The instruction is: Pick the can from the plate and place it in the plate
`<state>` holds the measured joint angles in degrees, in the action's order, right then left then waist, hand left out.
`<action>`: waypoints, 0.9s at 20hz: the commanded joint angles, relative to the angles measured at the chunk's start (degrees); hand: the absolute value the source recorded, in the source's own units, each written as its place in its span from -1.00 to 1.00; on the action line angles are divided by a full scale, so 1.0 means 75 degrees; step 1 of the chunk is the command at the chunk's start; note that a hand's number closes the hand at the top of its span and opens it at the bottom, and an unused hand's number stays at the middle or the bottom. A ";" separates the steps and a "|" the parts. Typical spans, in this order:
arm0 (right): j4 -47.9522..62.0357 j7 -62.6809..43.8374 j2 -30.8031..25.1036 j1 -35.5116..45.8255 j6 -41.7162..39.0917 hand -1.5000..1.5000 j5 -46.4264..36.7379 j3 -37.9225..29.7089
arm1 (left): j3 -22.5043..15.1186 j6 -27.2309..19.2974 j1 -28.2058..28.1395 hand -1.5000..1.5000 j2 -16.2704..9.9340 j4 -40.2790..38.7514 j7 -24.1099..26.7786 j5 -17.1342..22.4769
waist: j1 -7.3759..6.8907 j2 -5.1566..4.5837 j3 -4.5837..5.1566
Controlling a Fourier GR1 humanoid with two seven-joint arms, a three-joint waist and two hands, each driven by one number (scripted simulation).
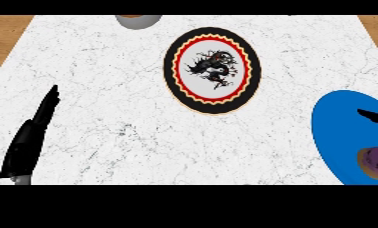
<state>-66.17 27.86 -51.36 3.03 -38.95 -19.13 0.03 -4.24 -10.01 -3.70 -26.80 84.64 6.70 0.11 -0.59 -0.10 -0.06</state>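
Observation:
A black plate [212, 69] with a red and yellow ring and a dark dragon figure on its white middle lies at the counter's centre. A blue plate [336, 137] lies at the right edge, cut off by the frame. On it, at the very edge of the view, a brownish-purple round shape shows, probably the can [369, 161]; most of it is out of frame. Only a small black part of my right hand [368, 116] shows, over the blue plate just above the can. My left hand [31, 134] rests at the lower left, open, fingers straight, holding nothing.
The white marble counter [111, 97] spans the view, with wooden floor past its far corners. A grey round vessel [138, 20] stands at the far edge, left of centre, partly cut off.

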 commanded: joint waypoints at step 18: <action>0.1677 -0.2058 0.0934 0.2052 0.2624 1.00 -0.1239 0.0167 | -0.0031 0.0243 -0.0121 0.00 0.0358 0.0364 -0.0038 -0.0533 | -0.0397 -0.0088 -0.0008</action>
<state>-57.88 23.33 -47.08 12.21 -28.07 -23.33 2.23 -3.40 -9.09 -5.29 -23.94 86.21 7.16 -3.42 -1.56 -0.03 0.52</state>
